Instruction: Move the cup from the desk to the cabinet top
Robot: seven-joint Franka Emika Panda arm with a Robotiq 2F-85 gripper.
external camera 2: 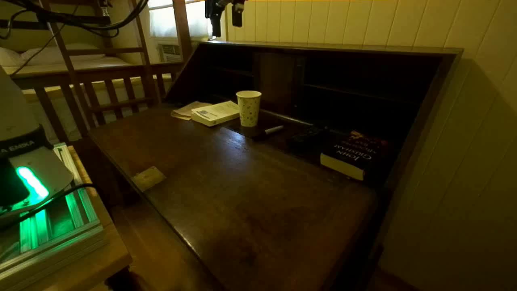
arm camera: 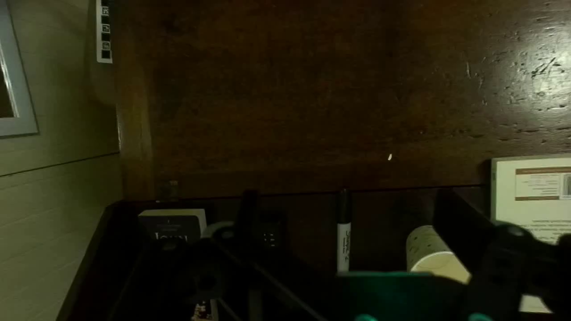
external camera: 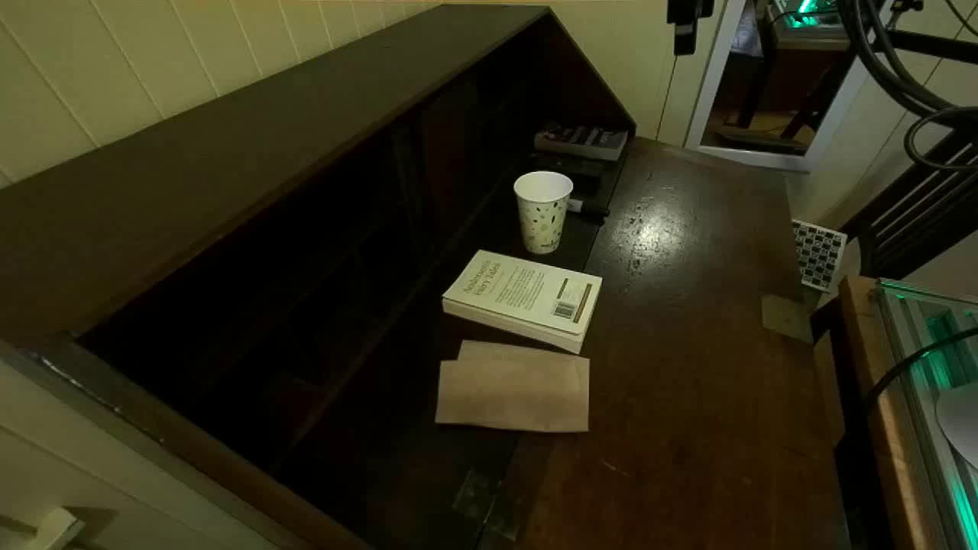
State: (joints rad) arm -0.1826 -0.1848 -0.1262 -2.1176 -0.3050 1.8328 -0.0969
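The cup (external camera: 542, 221), white and speckled, stands upright on the desk (external camera: 688, 397), beside the white book. It also shows in an exterior view (external camera 2: 249, 111) and, partly hidden behind a finger, in the wrist view (arm camera: 421, 245). The cabinet top (external camera: 283, 145) is the dark ledge above the shelves, seen edge-on in an exterior view (external camera 2: 343, 49). My gripper (arm camera: 348, 198) is open and empty, its fingers wide apart, high above the desk. It shows at the top edge of an exterior view (external camera 2: 227, 30), and only partly in an exterior view (external camera: 686, 30).
A white book (external camera: 527, 298) and a brown napkin (external camera: 516, 393) lie near the cup. A marker (external camera 2: 274, 129), a dark remote-like object (arm camera: 270, 238) and a dark book (external camera 2: 351, 157) lie along the shelf side. A yellow panelled wall (external camera 2: 343, 24) stands behind the cabinet.
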